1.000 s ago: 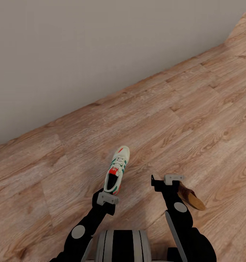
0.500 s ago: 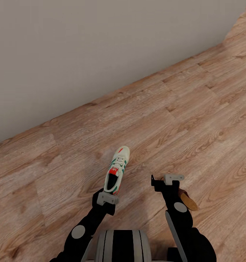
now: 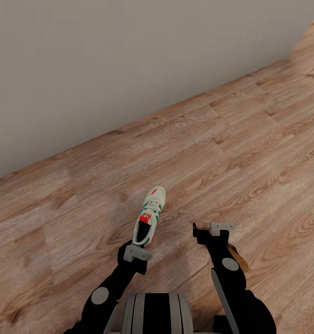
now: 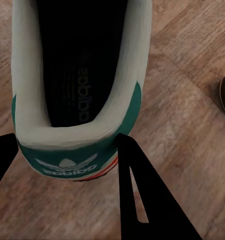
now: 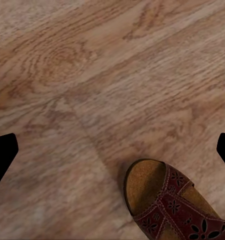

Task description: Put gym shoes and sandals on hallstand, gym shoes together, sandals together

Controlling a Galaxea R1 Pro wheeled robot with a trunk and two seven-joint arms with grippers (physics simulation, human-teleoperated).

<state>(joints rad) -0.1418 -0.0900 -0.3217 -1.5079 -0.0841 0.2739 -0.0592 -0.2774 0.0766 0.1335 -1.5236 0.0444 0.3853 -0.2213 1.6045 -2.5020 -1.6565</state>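
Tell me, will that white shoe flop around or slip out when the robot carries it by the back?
Probably not much. The gym shoe keeps its shape with its heel collar standing open, so it looks fairly stiff. The left pincer grips only the heel, so the toe may droop or swing a little. It looks light, though the smooth heel could slip.

Plain grey wall (image 3: 106, 60), unmarked, meeting light brown wood-grain plank floor (image 3: 231, 139) along a diagonal line rising toward upper right. Plank seams and knots visible, grain running roughly parallel to wall line. Even, soft lighting, faint shadows on planks.
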